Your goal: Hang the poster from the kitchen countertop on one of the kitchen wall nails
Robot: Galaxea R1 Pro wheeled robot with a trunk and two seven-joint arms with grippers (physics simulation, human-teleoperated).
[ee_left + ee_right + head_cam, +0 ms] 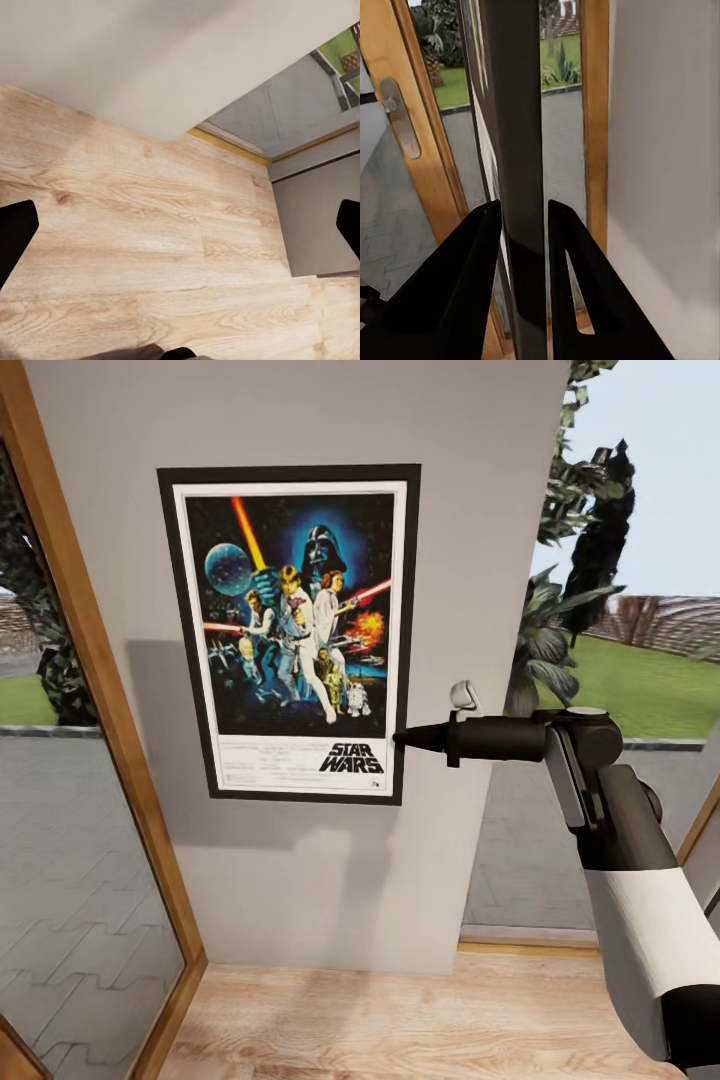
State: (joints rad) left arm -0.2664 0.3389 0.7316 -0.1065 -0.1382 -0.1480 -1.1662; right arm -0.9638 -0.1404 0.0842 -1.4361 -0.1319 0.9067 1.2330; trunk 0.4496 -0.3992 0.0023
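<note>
Head view puts my right gripper (402,739) level with the lower part of the poster (290,635), its tip meeting the black frame at the right edge, beside the STAR WARS logo. The poster stands upright and square in front of the grey wall panel (300,880), well above the wooden floor (400,1010), between the wood-framed glass door (90,660) on the far side from my arm and the window opening behind my wrist.

Right wrist view looks straight along my fingers (465,285): the frame's dark edge runs up between them, one finger on each side, each touching it, so I am clamped on the poster (521,150) at its edge. The grey wall (667,150) stands well clear of the frame.

My left gripper (180,232) hangs low over the floor, fingertips wide apart at the borders of its own wrist view, holding nothing.

As I judge it, the pickup and the carry are done and the poster is at hanging height, not yet against the wall. I cannot see a nail, since the frame would cover it, so I cannot tell whether the poster is lined up with one. What remains is to bring it to the wall, confirm it sits, then let go and draw my right arm away.
</note>
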